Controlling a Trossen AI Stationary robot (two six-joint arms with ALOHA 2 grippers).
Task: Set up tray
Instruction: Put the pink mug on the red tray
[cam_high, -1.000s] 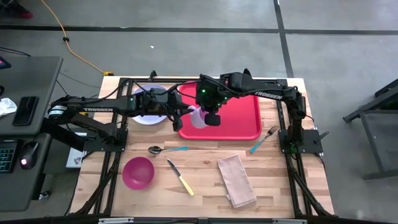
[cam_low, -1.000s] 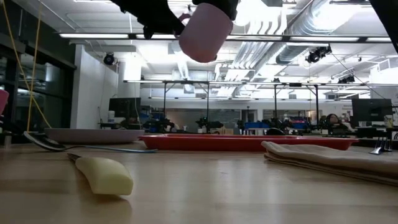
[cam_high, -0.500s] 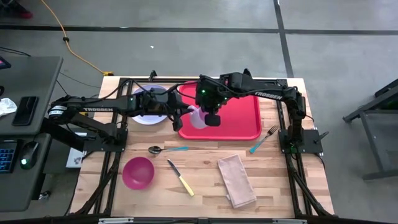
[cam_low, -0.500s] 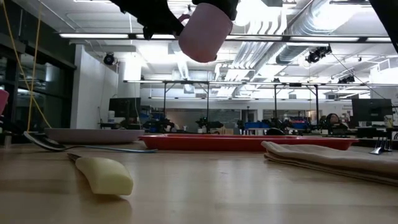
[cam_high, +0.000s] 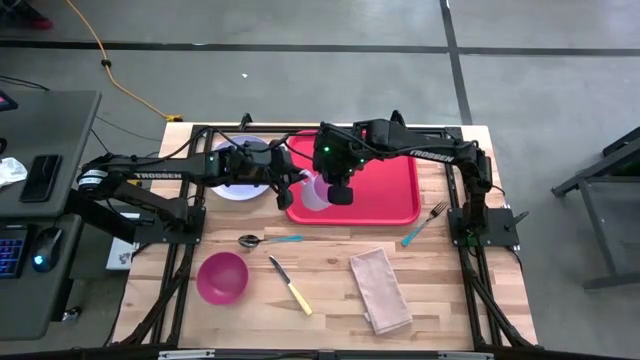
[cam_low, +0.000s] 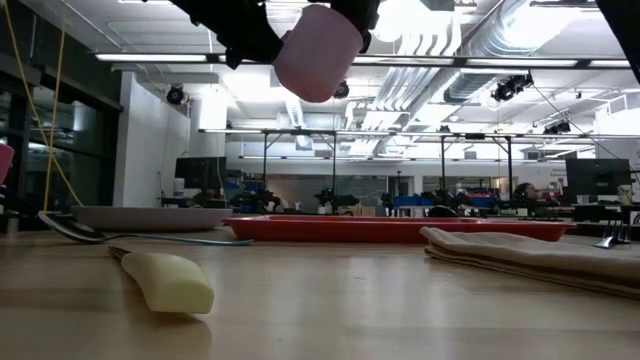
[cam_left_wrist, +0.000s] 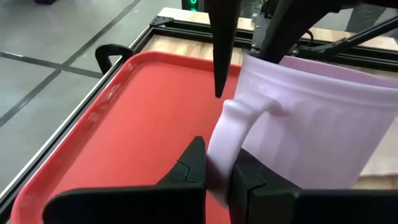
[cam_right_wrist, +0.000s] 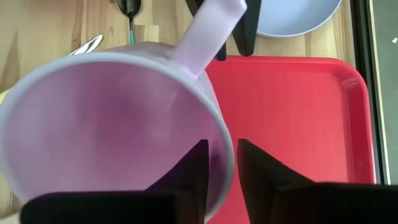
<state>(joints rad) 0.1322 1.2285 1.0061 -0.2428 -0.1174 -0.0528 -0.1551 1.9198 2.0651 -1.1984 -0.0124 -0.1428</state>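
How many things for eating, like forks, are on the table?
3: a spoon with a blue handle below the red plastic tray, a yellow-handled knife nearer the front, and a blue-handled fork right of the tray.

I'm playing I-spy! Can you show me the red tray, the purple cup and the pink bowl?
tray (cam_high: 385, 190): high view, bare red floor right of the cup.
cup (cam_left_wrist: 323, 134): left wrist view, its lavender side wall, beside the handle.
bowl (cam_high: 222, 277): high view, middle of its magenta inside.
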